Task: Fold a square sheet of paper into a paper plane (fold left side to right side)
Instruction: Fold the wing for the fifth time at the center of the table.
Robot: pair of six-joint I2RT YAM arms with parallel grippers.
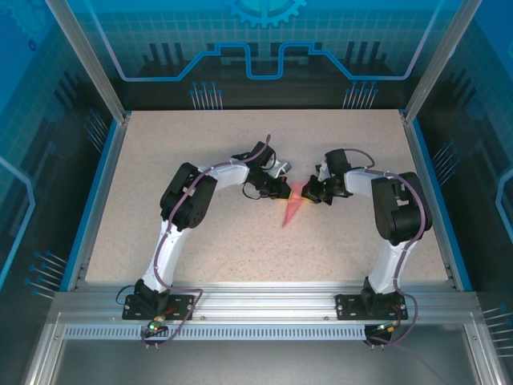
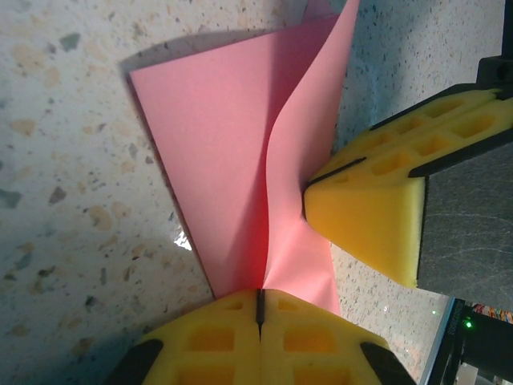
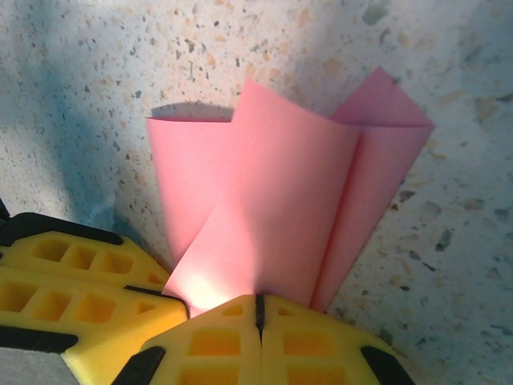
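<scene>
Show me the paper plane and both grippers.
paper plane (image 2: 200, 136), left wrist view, on its flat left flap.
left gripper (image 2: 259, 295), left wrist view, seam between its shut fingertips.
right gripper (image 3: 258, 303), right wrist view, seam between its shut fingertips.

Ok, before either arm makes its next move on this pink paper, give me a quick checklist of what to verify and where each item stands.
1. Left pincer gripping the paper plane: ok, shut on its edge.
2. Right pincer gripping it: ok, shut on the paper.
3. Flaps lying flat: not ok, one layer bows upward between the pincers.
4. Pincers apart from each other: cannot tell, they sit very close together.
5. Pointed tip free on the table: ok, it points toward the arm bases with nothing gripping it.
</scene>
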